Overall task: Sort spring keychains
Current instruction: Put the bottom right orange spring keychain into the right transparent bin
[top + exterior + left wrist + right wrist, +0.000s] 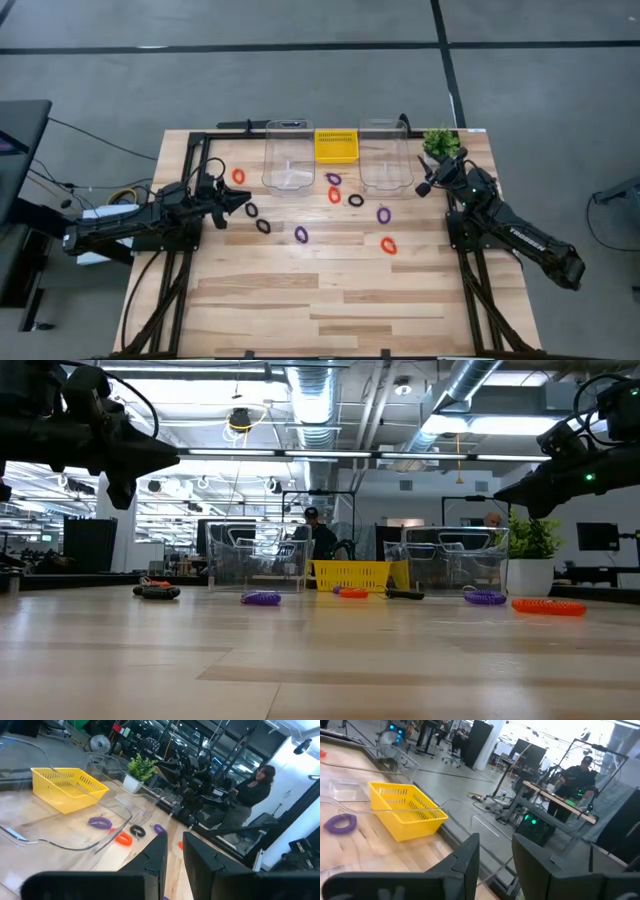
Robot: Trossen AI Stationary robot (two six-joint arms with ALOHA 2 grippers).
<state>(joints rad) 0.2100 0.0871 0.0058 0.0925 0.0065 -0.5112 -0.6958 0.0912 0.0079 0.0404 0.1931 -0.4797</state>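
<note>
Over the left edge of the worktop, my left end effector hangs above the wood, its two fingers only narrowly parted with nothing between them. My right end effector hangs near the far right corner, beside a small green plant, fingers apart and also empty.

All nine spring keychains lie loose on the worktop. An orange one and two black ones sit just beside my left fingertips. A purple one lies nearer the middle. A purple, an orange and a black one cluster between the two clear bins at the far edge. Another purple and another orange lie towards the right edge.

The bins' clear walls can be traced from above, and nothing lies inside them. A yellow basket stands between them. From table height the left-hand rings overlap into one dark clump, so I cannot separate them there. My right wrist camera catches one purple ring, blurred behind a clear wall, and a bit of an orange one. People show in the room beyond.
</note>
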